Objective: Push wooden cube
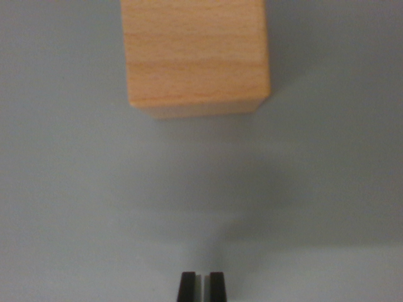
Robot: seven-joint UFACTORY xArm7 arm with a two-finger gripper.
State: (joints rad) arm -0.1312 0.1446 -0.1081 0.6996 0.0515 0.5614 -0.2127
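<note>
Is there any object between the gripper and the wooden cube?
No. Only bare grey table shows between the gripper at the bottom edge and the wooden cube at the top. The gripper looks nearly shut.

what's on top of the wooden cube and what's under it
Nothing rests on the wooden cube: its top face shows bare grain, though its far end is cut off by the frame. It sits on the grey surface; the patch beneath it is covered. The pincer is apart from it.

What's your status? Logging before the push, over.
Gripper nearly shut, holding nothing. Wooden cube ahead at top of wrist view, gap between, no contact. Grey surface between them bare.
</note>
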